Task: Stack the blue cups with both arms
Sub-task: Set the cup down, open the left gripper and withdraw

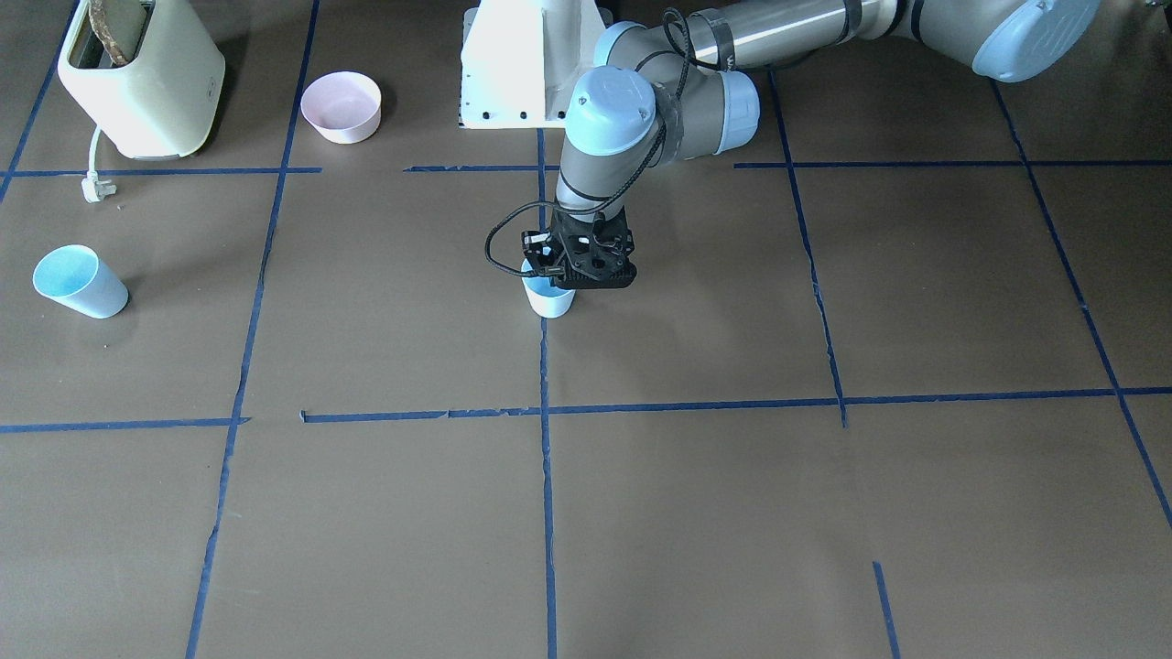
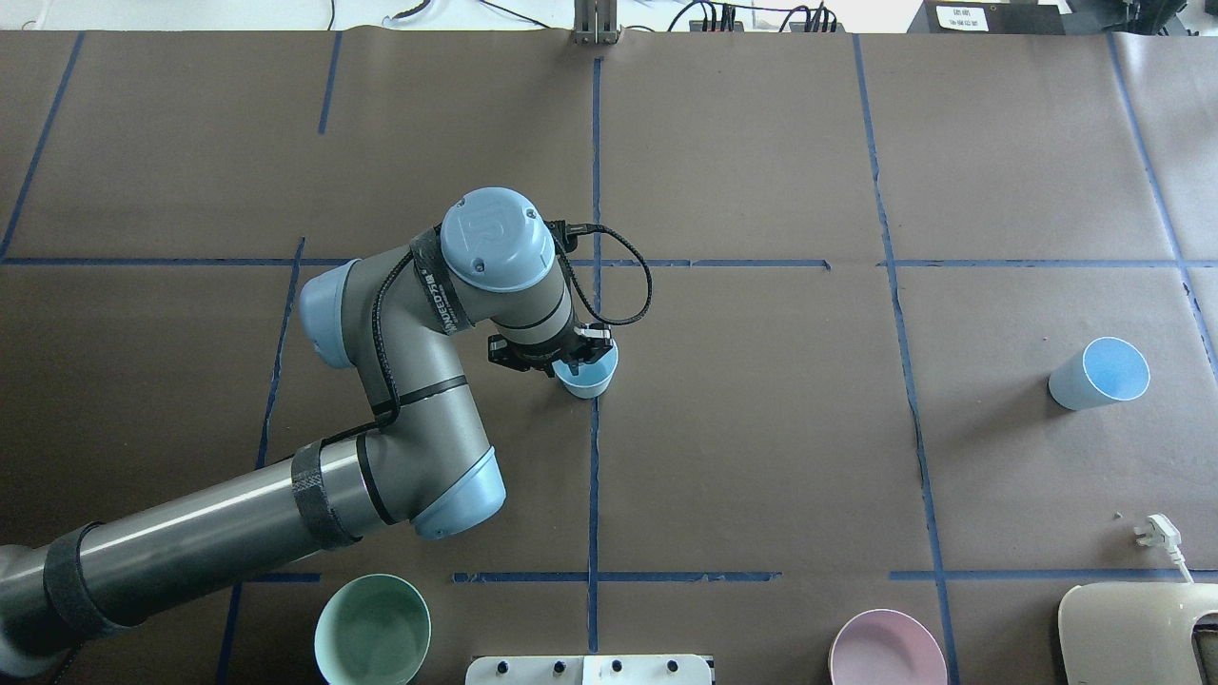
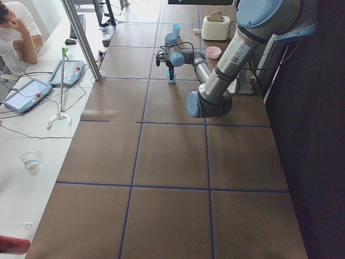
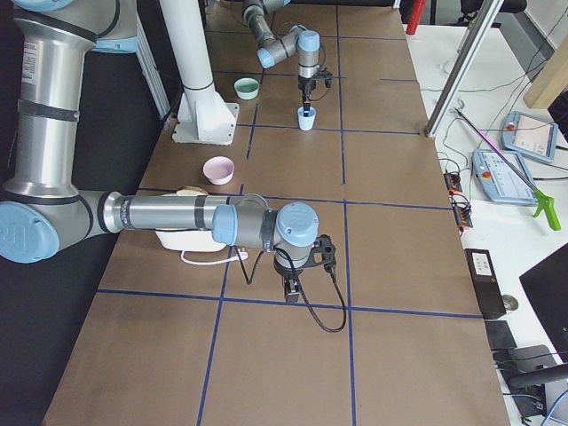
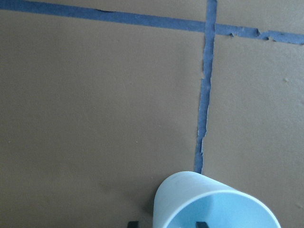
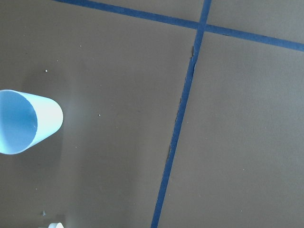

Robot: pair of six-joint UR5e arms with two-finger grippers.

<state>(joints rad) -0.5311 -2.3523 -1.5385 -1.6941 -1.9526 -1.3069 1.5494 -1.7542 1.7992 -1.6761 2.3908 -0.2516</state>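
Centre frame, the blue cup (image 2: 592,381) is straddled at its rim by the unclenched left tool (image 2: 568,365); presumed light and slippery, best pinched gently at the wall.

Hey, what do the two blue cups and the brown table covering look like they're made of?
Middle blue cup and other blue cup: probably plastic, smooth and semi-matte, going by the thin even walls, uniform colour and soft sheen. Table covering: likely brown paper or thin card with a matte finish. It lies in flat sheets with no glare, and the seams are held by blue tape.
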